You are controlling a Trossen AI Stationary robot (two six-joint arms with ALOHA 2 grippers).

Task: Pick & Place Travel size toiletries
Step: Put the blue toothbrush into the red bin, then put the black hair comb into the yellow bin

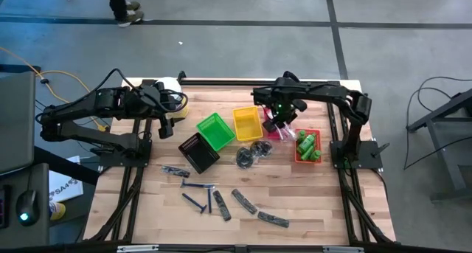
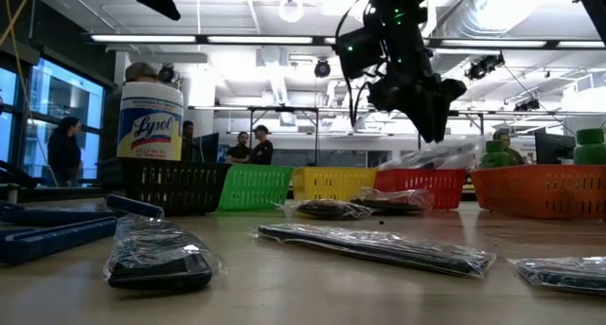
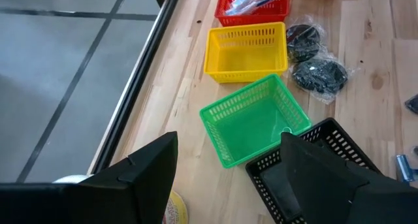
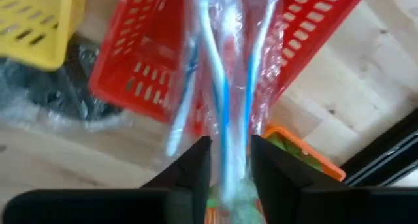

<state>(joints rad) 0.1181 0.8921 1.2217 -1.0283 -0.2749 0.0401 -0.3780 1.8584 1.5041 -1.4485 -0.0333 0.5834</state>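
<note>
My right gripper hangs pointing down over the red basket. A clear packet with white-and-blue sticks reaches from the basket up into the gap between its parted fingers. Green bottles lie in the orange basket. On the table lie bagged dark round pieces, blue razors and dark strips. My left gripper waits open above the far left, next to the white tub. My right gripper has the clear packet's upper end between its two fingers, which point down at it from above. The fingers stand apart; whether they touch the packet I cannot tell. The packet lies slanted across the top of the red basket.
A yellow basket, a green basket and a black basket stand in a row at mid-table. Bare wood lies along the near right of the table. People stand in the room behind, as the low view shows.
</note>
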